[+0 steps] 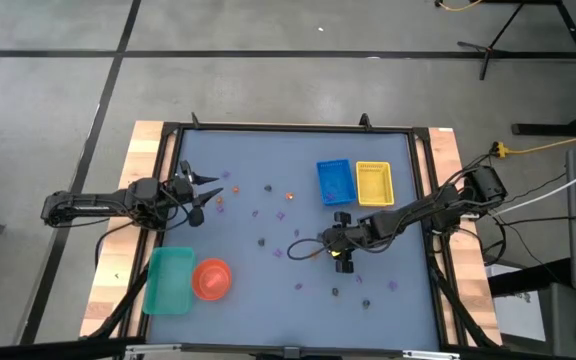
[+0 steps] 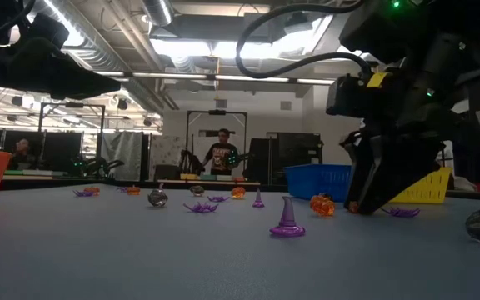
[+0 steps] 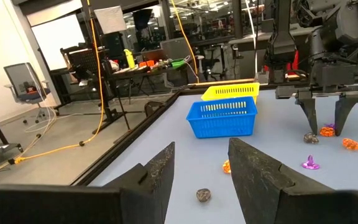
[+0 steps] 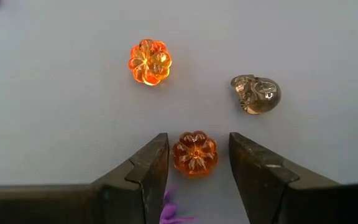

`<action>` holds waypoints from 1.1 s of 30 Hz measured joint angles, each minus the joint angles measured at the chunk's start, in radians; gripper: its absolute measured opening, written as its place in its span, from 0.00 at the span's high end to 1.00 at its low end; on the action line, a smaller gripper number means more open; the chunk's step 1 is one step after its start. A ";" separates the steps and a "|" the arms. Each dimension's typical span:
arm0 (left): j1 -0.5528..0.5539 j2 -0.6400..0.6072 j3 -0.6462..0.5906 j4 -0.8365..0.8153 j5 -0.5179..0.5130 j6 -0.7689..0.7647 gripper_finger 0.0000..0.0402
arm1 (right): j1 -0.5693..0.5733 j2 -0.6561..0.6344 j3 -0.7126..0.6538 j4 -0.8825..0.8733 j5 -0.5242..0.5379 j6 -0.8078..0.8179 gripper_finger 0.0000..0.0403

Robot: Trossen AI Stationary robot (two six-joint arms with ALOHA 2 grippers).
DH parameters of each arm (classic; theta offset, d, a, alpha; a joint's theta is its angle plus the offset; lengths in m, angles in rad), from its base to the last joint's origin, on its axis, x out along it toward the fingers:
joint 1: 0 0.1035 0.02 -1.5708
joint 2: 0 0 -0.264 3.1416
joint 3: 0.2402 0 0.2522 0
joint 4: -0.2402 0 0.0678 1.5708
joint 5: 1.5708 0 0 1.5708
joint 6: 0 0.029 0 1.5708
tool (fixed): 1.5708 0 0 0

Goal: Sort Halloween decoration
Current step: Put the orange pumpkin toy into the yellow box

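The right gripper (image 4: 194, 163) is low over the middle of the table (image 1: 268, 290). Its fingers (image 4: 149, 167) are open, with an orange pumpkin (image 4: 195, 153) between them, not yet pinched. A second pumpkin (image 4: 150, 61) and a grey skull (image 4: 256, 94) lie near it. Other little orange, purple and dark pieces are spread over the table. The left gripper (image 1: 205, 190) waits at the left side, open and holding nothing. The blue tray (image 1: 334, 181) and yellow tray (image 1: 373, 184) sit side by side at the far edge.

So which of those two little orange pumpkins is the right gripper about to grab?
The darker orange pumpkin, sitting between the open fingers of the right gripper. The brighter pumpkin lies farther out, clear of the fingers.
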 joint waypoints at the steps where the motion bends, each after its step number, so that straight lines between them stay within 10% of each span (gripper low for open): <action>1: 0.000 0.000 0.000 0.000 0.000 0.000 0.66 | 0.000 0.000 0.000 0.000 0.000 0.000 0.58; 17: 0.000 0.000 0.000 0.000 0.000 0.000 0.66 | 0.000 0.000 0.000 -0.001 -0.022 -0.002 0.79; 33: 0.000 0.000 0.000 0.000 0.000 0.000 0.66 | 0.000 0.004 0.150 -0.264 -0.054 -0.007 0.76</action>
